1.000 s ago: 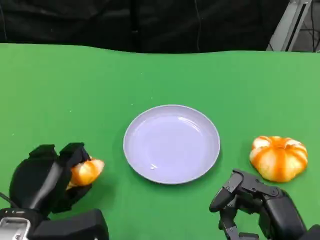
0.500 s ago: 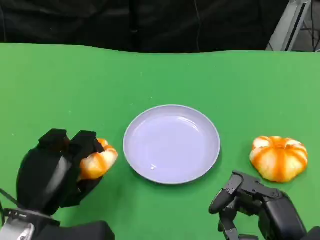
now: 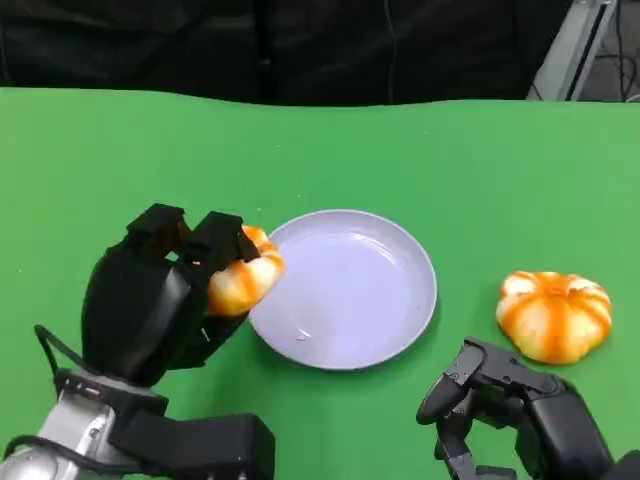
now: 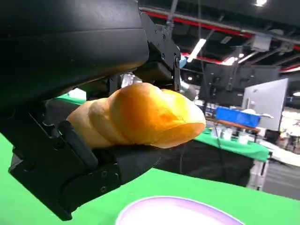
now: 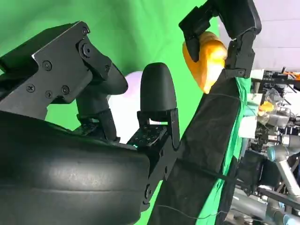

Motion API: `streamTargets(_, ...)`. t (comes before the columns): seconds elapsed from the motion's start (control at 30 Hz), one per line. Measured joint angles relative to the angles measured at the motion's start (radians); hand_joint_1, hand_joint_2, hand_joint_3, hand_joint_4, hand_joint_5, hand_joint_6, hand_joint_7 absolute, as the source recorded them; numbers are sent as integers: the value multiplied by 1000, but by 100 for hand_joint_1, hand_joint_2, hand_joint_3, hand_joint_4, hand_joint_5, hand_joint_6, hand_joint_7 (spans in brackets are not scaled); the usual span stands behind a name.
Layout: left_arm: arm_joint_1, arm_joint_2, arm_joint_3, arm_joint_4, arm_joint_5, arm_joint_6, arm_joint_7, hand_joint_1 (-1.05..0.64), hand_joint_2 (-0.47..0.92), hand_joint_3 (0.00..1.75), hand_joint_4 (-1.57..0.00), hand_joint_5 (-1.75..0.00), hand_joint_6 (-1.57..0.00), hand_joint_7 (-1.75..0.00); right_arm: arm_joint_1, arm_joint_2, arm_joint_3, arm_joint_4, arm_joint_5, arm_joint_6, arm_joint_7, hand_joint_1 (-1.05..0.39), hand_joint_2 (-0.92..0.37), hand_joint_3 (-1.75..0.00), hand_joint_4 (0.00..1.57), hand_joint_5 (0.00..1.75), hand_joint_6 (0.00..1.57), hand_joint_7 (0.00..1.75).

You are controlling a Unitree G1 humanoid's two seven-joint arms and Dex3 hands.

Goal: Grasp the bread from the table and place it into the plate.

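- right hand [image 3: 505, 405] is held up above the near edge of the table, toward the right corner, fingers loosely apart and nothing in them, so it's released; the right wrist view shows its fingers [image 5: 157, 93] spread over the green cloth
- left hand [image 3: 160, 290] is up off the near-left part of the table with its fingers wrapped around a piece of bread [image 3: 240, 280]; it's got a proper grasp on it
- that bread is orange-gold with paler stripes, poking out of the hand toward the plate, right over the plate's left rim from the head view; can't tell how high above it
- left wrist view shows the same bread [image 4: 140, 117] squeezed between black fingers above and below, with a bit of the plate rim [image 4: 178, 206] lower down in the shot
- the plate [image 3: 410, 300] is a pale lavender round dish, roughly in the middle of the table
- second bread [image 3: 553, 315], round and pumpkin-shaped with orange and white stripes, lies on the table to the right of the plate, near it but not touching, just beyond the right hand
- table [image 3: 150, 150] has a green cloth all over; past its far edge it's dark black drape
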State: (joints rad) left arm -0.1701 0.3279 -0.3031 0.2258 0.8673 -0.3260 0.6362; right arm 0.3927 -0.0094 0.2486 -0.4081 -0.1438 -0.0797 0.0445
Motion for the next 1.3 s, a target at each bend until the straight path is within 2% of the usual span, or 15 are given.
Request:
streamTargets(0.2, -117, -94, -73, 93, -3, -1, -20, -19, 27, 147, -95, -175, -71, -175, 0, 0, 8, 1, -8, -10, -3, 2, -43, -126, 71, 166, 72, 136)
streamTargets(0.37, -205, -138, -111, 171, -7, -1, -54, -18, 26, 142, -91, -175, -70, -175, 9, 4, 10, 1, -11, -9, -10, 3, -43, -127, 71, 166, 72, 136)
streamTargets(0.6, -289, -203, -149, 306, -28, 31, -112, -21, 36, 127, -86, -175, -67, -174, 12, 3, 17, 0, -14, -10, -12, 2, -43, -127, 71, 165, 72, 136)
streamTargets(0.63, -299, -207, -152, 314, -31, 31, -115, -23, 43, 115, -77, -168, -66, -148, 13, 3, 17, 0, -14, -10, -13, 2, -43, -127, 71, 165, 72, 136)
streamTargets(0.67, -313, -214, -156, 329, -37, 32, -127, -24, 53, 97, -69, -152, -68, -114, 14, 3, 17, 0, -14, -10, -13, 2, -43, -127, 71, 165, 72, 136)
streamTargets(0.7, -325, -219, -160, 341, -47, 40, -154, -25, 60, 83, -65, -143, -72, -92, 14, 4, 18, 0, -14, -10, -14, 2, -43, -126, 71, 165, 72, 136)
streamTargets(0.73, -333, -223, -162, 347, -53, 53, -188, -31, 73, 61, -43, -104, -57, -56, 14, 4, 18, -1, -15, -10, -14, 2, -43, -126, 71, 165, 72, 136)
streamTargets(0.77, -339, -224, -166, 347, -58, 70, -231, -36, 82, 42, -30, -83, -48, -37, 14, 4, 18, -1, -16, -10, -15, 2, -43, -126, 71, 164, 72, 136)
streamTargets(0.8, -343, -224, -172, 342, -60, 97, -286, -40, 87, 33, -22, -72, -42, -26, 15, 4, 18, -1, -16, -10, -15, 2, -43, -126, 71, 164, 73, 136)
streamTargets(0.83, -346, -224, -177, 335, -59, 131, -342, -55, 90, 33, -9, -56, -30, -14, 15, 4, 18, -1, -17, -10, -16, 2, -44, -126, 71, 164, 72, 136)
streamTargets(0.9, -345, -221, -186, 312, -57, 187, -424, -69, 92, 40, -2, -34, -21, -6, 15, 4, 19, -1, -17, -10, -17, 2, -44, -125, 71, 164, 72, 136)
streamTargets(1.0, -345, -211, -200, 279, -53, 237, -506, -74, 92, 43, 0, -26, -18, -4, 15, 5, 22, -3, -17, -9, -17, 2, -45, -124, 71, 164, 72, 136)
streamTargets(1.03, -345, -208, -202, 269, -52, 247, -519, -84, 92, 53, 0, -11, -10, -2, 15, 5, 22, -3, -17, -8, -17, 2, -45, -124, 71, 164, 72, 136)
streamTargets(1.07, -344, -205, -204, 257, -51, 258, -538, -87, 92, 57, 0, -5, -8, -1, 15, 5, 22, -4, -17, -8, -17, 3, -45, -124, 71, 165, 72, 136)
streamTargets(1.3, -335, -167, -219, 182, -53, 329, -713, -94, 92, 64, 0, 0, -3, -1, 15, 2, 21, -4, -20, -8, -18, 3, -43, -126, 71, 165, 72, 136)
